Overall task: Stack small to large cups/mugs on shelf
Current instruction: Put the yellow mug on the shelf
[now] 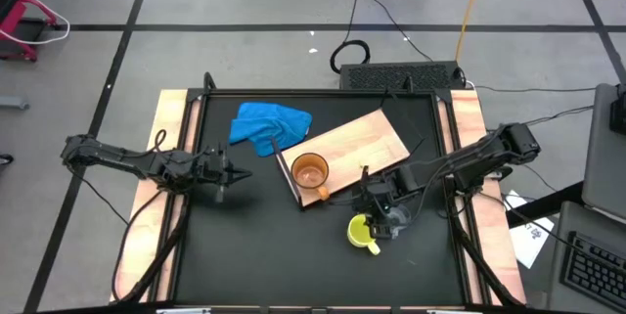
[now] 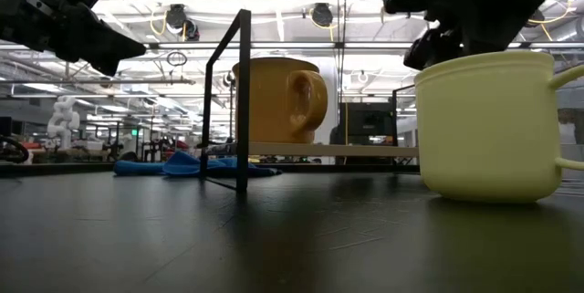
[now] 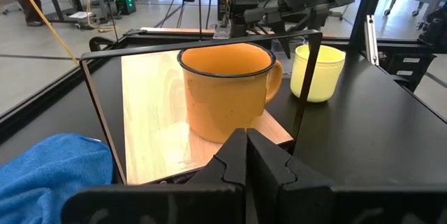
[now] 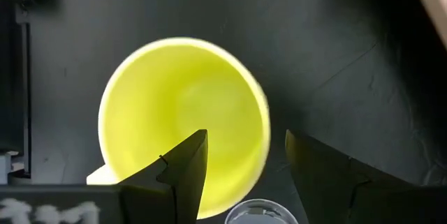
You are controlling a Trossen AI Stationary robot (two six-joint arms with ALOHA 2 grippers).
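The orange-brown mug (image 1: 310,171) stands upright on the light-wood shelf board (image 1: 357,138), near its front corner; it also shows in the left wrist view (image 3: 227,88). The yellow mug (image 1: 362,231) stands upright on the black table, in front of the shelf. My right gripper (image 4: 246,137) hangs over the yellow mug (image 4: 181,105), pointing down, open and empty. My left gripper (image 1: 233,172) is shut and empty, above the table left of the shelf. My right gripper has the small clear cup below its two open fingers, and comes from above. The fingers (image 4: 188,172) do not touch the cup. The cup stands on the table, beside the yellow mug.
A crumpled blue cloth (image 1: 269,123) lies at the shelf's far left. The shelf board sits raised on a thin black frame (image 2: 242,101). Wooden rails (image 1: 171,128) run along the table's left and right edges. Bare black table lies in front of the left gripper.
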